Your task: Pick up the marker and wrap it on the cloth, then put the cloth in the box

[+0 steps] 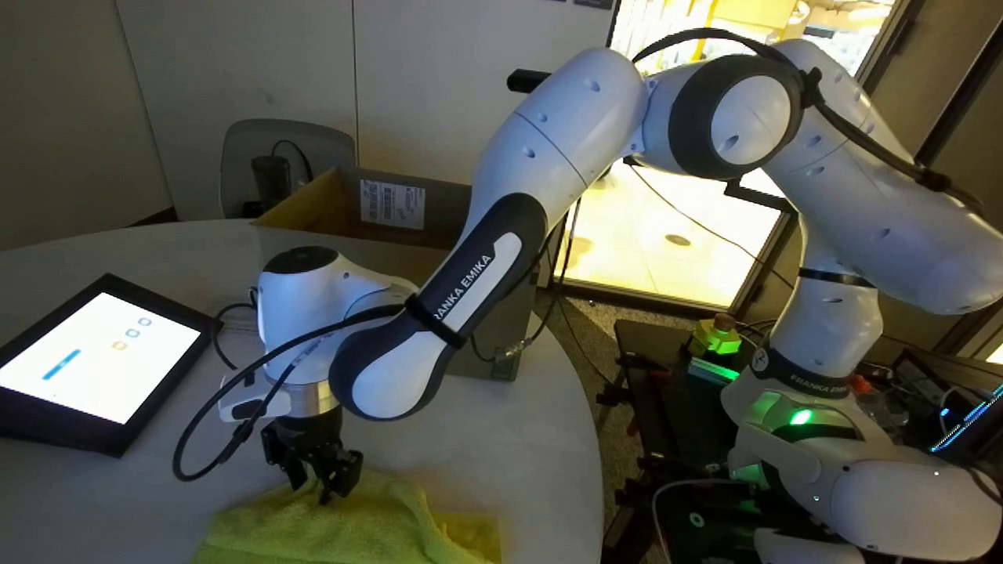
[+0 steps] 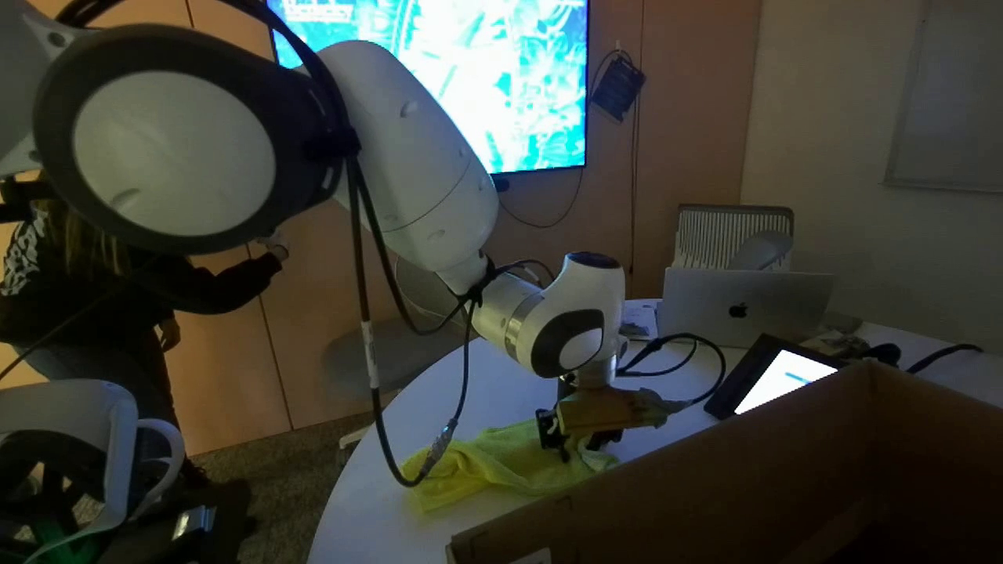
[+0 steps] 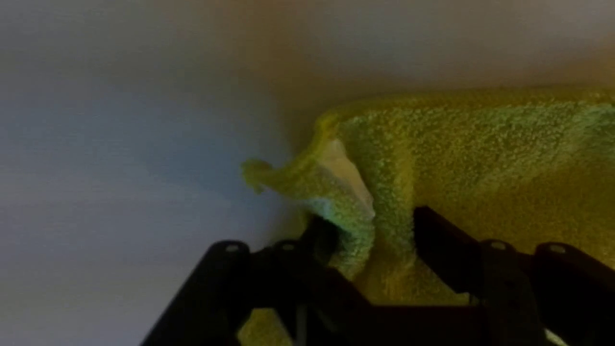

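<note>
Table (image 1: 501,454): pale, curved-edged, set in a dim room.
Gripper (image 3: 372,230): hung just over the tabletop, its fingers (image 3: 447,250) spread, with a raised fold of the cloth (image 1: 376,517) in the gap between them; too dark to tell whether they pressed on it.
Pale patch (image 3: 348,178): showed in the fold just ahead of the fingers; what it was could not be told.
Cloth: yellow-green, rumpled, lay near the table's curved edge, a strip of bare top between it and the rim in both exterior views.
Cable (image 1: 184,446): looped out beside the gripper, above open tabletop.
Tablet (image 1: 117,360): black-framed, screen lit; bare table lay between its nearest corner and the cloth.
Box (image 2: 666,501): brown cardboard, open-topped, stood on the table with one corner near the curved edge; in an exterior view bare top separated it from the cloth, and a white label (image 1: 392,204) showed on it.
Arm (image 1: 548,149): bent high above the curved edge, crossing in front of the box in an exterior view.
Laptop (image 2: 744,305): silver, open, stood beyond the tablet, with a chair (image 2: 736,235) behind.
Person (image 2: 86,290): stood off the table, partly hidden by the arm.
Wall screen (image 2: 525,86): glowed blue-white in the background.
</note>
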